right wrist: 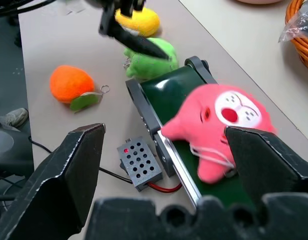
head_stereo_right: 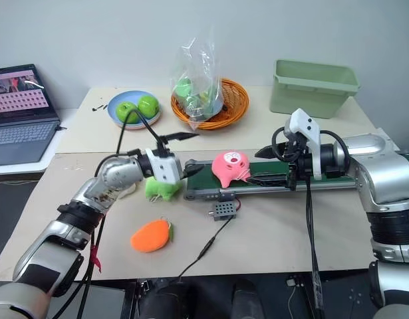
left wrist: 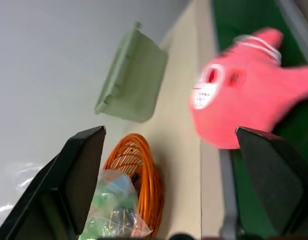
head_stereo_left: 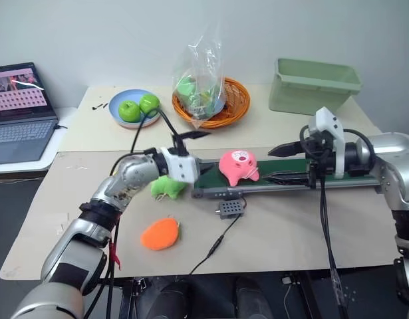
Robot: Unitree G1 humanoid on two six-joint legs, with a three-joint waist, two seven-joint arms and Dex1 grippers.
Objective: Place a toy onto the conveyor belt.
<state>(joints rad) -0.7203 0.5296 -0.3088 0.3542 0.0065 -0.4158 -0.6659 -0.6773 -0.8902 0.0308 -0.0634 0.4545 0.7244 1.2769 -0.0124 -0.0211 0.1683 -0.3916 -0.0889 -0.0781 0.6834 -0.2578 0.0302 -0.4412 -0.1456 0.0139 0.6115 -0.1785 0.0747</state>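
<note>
The toy (head_stereo_left: 239, 167) — a pink plush with a white face patch — lies on the belt (head_stereo_left: 284, 174), near the belt's left end roller, partly hanging over the near edge of the frame. Nothing grips it.

The left pincer (head_stereo_left: 194, 151) sits just left of the toy, released, its two black fingers spread wide, one raised above the belt end and one low beside it. In the left wrist view the toy shows between the spread fingers (left wrist: 78, 175) but clear of both. The right pincer (head_stereo_left: 282, 164) hangs over the belt just right of the toy, pointing toward it, also released; in the right wrist view its fingers (right wrist: 68, 175) stand well apart on either side of the toy without touching it.

On the desk (head_stereo_left: 290, 232), a green plush (head_stereo_left: 167, 188) lies just beside the belt's left end, under the left wrist, and a yellow plush (right wrist: 138, 21) shows past it in the right wrist view. An orange plush (head_stereo_left: 159, 234) lies nearer the front edge. A small grey box (head_stereo_left: 231, 208) with a cable sits against the belt's near side.

Farther back stand a blue plate (head_stereo_left: 118, 103) with two green apples (head_stereo_left: 139, 107), an orange basket (head_stereo_left: 234, 100) holding a clear bag (head_stereo_left: 199, 73), and a pale green bin (head_stereo_left: 314, 86). A laptop (head_stereo_left: 18, 113) sits open at the far left.
</note>
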